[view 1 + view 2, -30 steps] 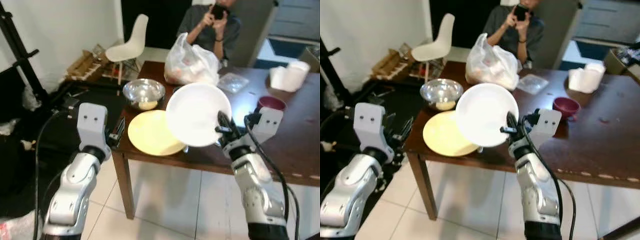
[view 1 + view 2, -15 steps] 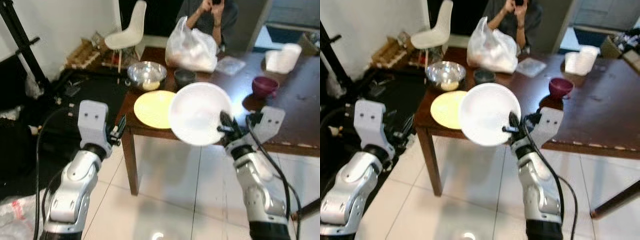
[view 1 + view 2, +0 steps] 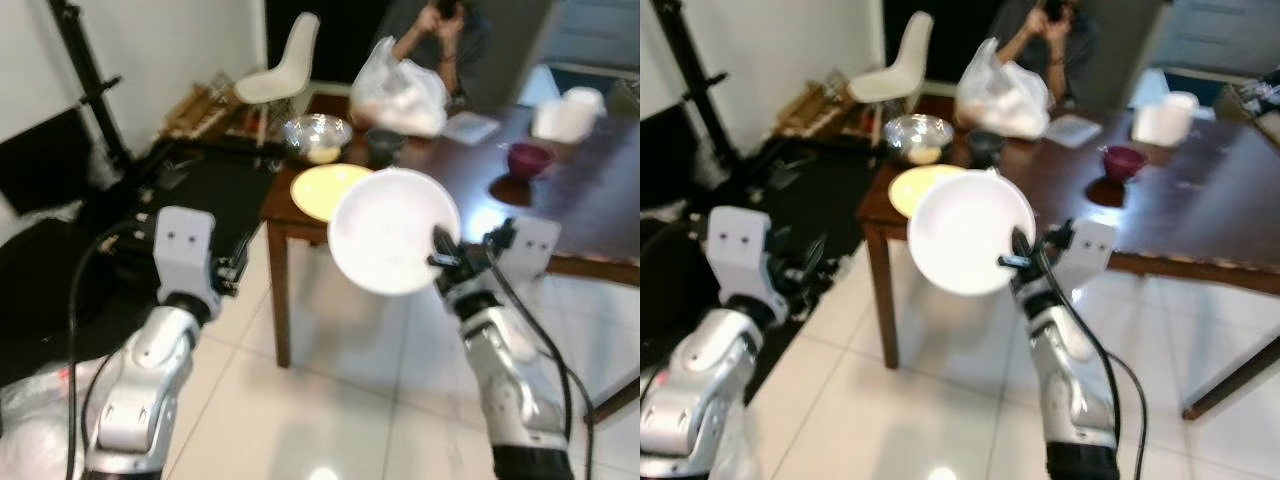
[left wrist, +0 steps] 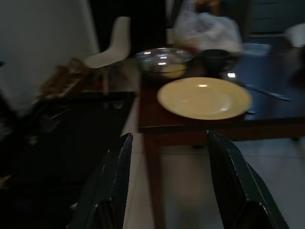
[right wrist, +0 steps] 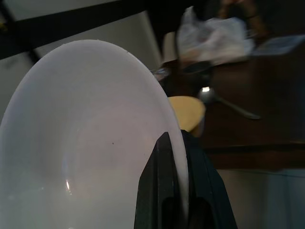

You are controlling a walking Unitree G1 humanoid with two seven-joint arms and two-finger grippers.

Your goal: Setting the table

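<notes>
Nearest the camera, over the pale tiled floor [image 3: 330,400] and short of the table, the right gripper [image 3: 440,258] is clamped on the rim of a round white ceramic plate [image 3: 390,230], one black finger on each face as the right wrist view shows, with the plate held steeply tilted, almost on edge. The left gripper [image 4: 167,176] hangs at the robot's left side with its two fingers spread apart and nothing between them, pointed toward the table corner. Beyond, the dark brown wooden table [image 3: 600,215] carries a flat yellow round plate [image 3: 330,190] near its front corner, then a shiny steel mixing bowl [image 3: 316,135] and a small dark bowl [image 3: 384,142], a spoon [image 5: 228,106] beside them, a knotted white plastic bag [image 3: 405,88], a maroon bowl [image 3: 528,158] and a white container [image 3: 568,112] further right. Farthest back, a white moulded chair [image 3: 285,75] stands by the wall and a seated person [image 3: 445,25] holds up a phone. Judgement: step is carrying the white plate to a free place setting; best to close on the table first, level the plate before lowering, keep the pinch firm since a rim grip on a tilted plate could slip, and set it on bare wood beside the yellow plate, not on it. No brands, labels or writing readable; frames are blurred.
</notes>
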